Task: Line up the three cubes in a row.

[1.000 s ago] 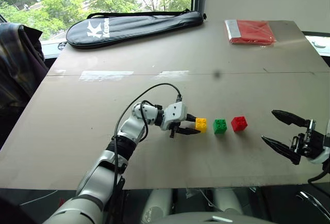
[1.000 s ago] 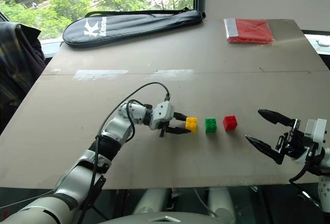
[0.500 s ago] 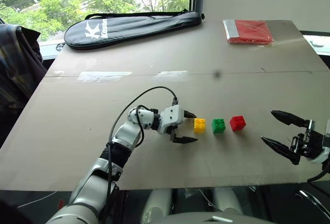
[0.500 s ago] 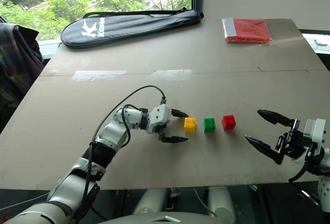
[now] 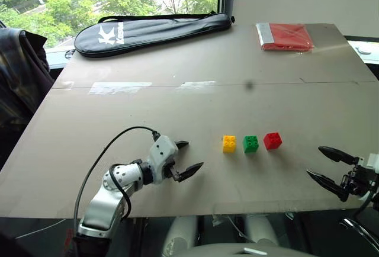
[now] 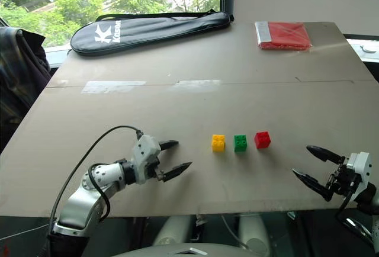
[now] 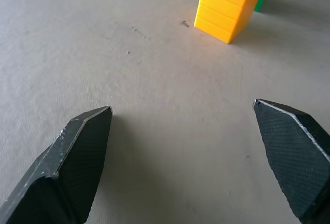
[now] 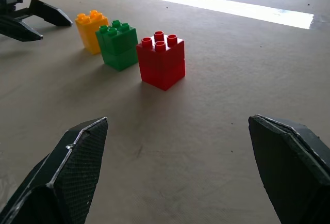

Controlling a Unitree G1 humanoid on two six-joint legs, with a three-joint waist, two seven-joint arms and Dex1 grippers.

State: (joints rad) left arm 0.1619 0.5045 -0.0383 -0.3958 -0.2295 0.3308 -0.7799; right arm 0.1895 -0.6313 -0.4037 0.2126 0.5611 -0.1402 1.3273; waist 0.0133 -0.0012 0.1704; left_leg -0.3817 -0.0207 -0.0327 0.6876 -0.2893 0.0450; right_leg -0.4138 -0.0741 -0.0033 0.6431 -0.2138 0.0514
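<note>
— What does the left arm (image 5: pixel 109 195) look like?
— Silver-grey rounded shells with black joints between them. A thin black cable (image 5: pixel 103 150) loops free of the forearm and runs into a white block at the wrist.
— And the left gripper (image 5: pixel 188 157)?
— Two black fingers (image 7: pixel 77 162), tapering to pointed tips, their inner faces covered in a fine cross-hatched texture.
— The right gripper (image 5: pixel 329 167)?
— The same pair of black pointed fingers (image 8: pixel 67 177) with the same woven-looking grip surface. They sit on a black bracket with a white housing (image 6: pixel 359 163) behind it.
</note>
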